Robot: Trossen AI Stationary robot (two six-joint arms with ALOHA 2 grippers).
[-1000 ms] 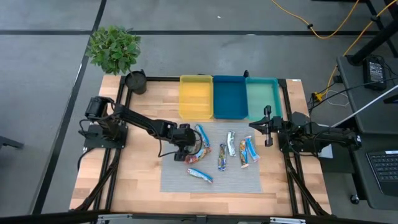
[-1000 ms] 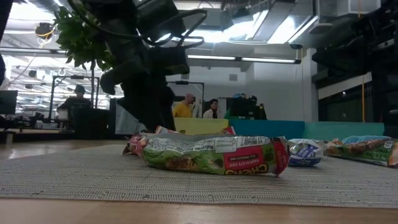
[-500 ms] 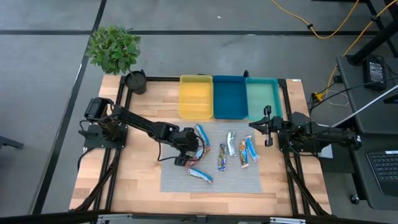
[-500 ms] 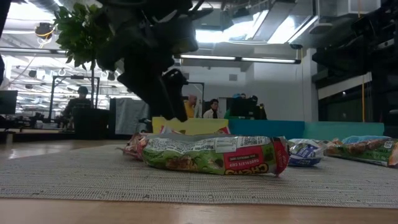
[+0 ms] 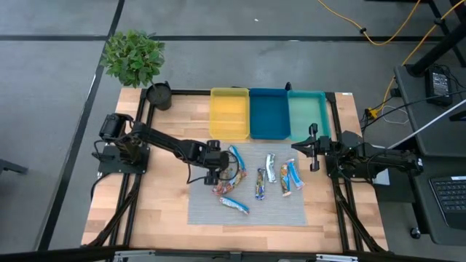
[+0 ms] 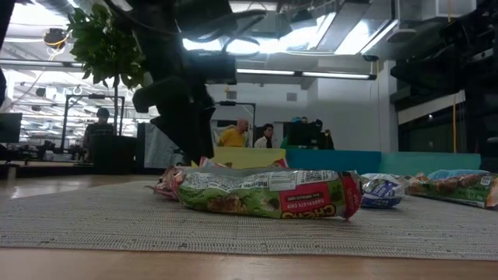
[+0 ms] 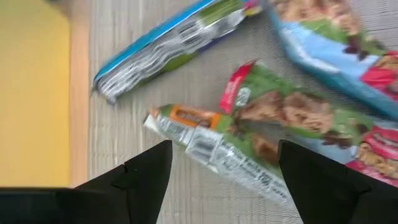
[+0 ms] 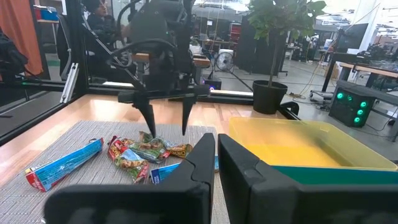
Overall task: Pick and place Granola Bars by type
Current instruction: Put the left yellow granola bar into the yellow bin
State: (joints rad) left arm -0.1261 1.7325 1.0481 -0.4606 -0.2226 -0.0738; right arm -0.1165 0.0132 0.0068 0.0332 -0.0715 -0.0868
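Note:
Several granola bars lie on a grey mat (image 5: 280, 211). A red-orange cluster (image 5: 228, 183) lies under my left gripper (image 5: 218, 176). In the left wrist view the gripper (image 7: 224, 186) is open, its fingers on either side of an orange-ended bar (image 7: 205, 146), beside a red-green bar (image 7: 298, 118) and a blue bar (image 7: 180, 37). The right wrist view shows its fingertips (image 8: 166, 132) just above the cluster (image 8: 140, 152); I cannot tell whether they touch. Blue-white and silver bars (image 5: 271, 167) lie to the right. My right gripper (image 5: 297, 146) waits shut at the mat's right.
Yellow (image 5: 229, 113), blue (image 5: 269, 113) and green (image 5: 306, 113) trays stand side by side at the table's far edge. A potted plant (image 5: 133, 58) stands at the far left corner. One bar (image 6: 264, 193) lies nearest the table's near edge.
My left gripper has risen and tipped over the red-orange cluster, then come down again to nearly the same spot, fingers still apart. The bars have not visibly moved.

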